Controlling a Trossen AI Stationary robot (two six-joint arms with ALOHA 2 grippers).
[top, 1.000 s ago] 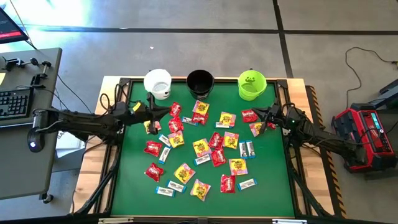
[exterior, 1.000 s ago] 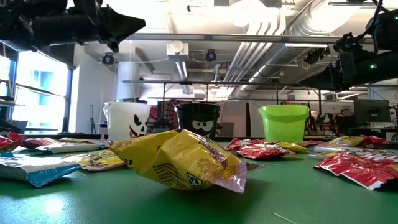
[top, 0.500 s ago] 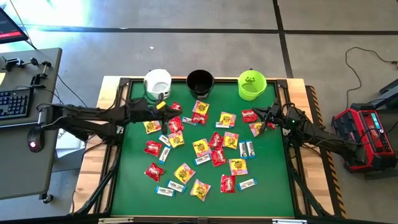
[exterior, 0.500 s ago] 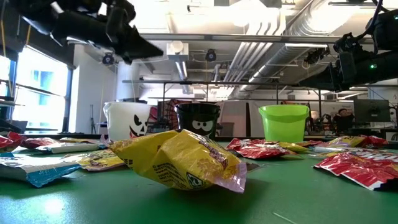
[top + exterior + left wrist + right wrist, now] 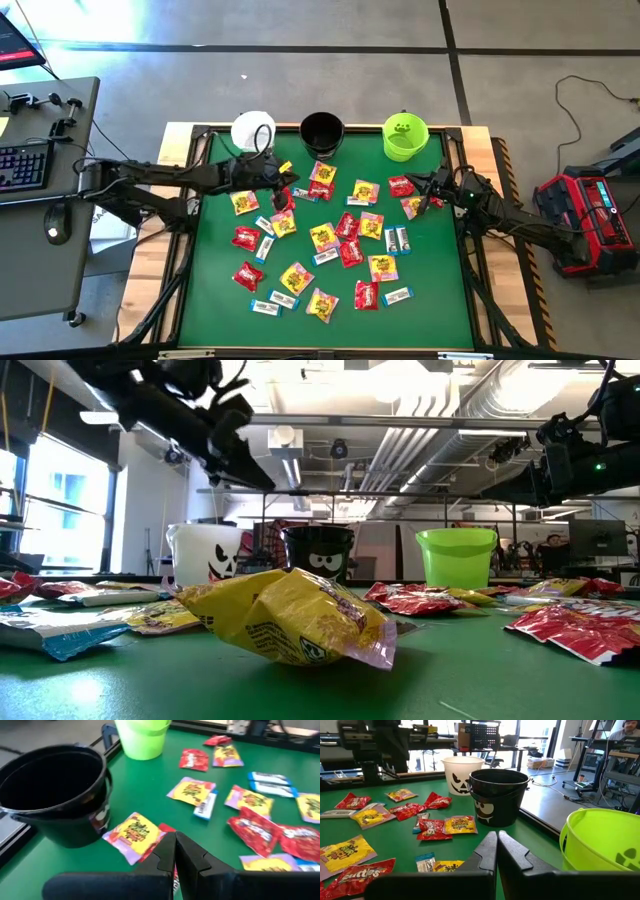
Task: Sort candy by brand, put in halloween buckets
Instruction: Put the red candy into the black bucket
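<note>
Many candy packets lie flat over the green mat (image 5: 440, 300): red ones (image 5: 350, 253), yellow-and-pink ones (image 5: 323, 237) and white-and-blue bars (image 5: 397, 240). Three buckets stand along the far edge: white (image 5: 253, 130), black (image 5: 322, 133) and lime green (image 5: 405, 137). My left gripper (image 5: 288, 183) is shut and empty. It hangs above the candy in front of the black bucket, slanting down over a yellow-and-pink packet (image 5: 132, 832) and a red one (image 5: 165, 827). My right gripper (image 5: 428, 188) waits shut by the table's right edge, holding nothing.
In the low view a crumpled yellow packet (image 5: 285, 615) lies close in front. A desk with a keyboard (image 5: 22, 165) stands left of the table, and a red device (image 5: 590, 205) sits on the floor to the right. The mat's near strip holds no candy.
My left gripper has come down and moved a little to the right, out over the candy in front of the black bucket. It has tipped from roughly level to slanting down, and it has stayed shut. The candy has not moved.
</note>
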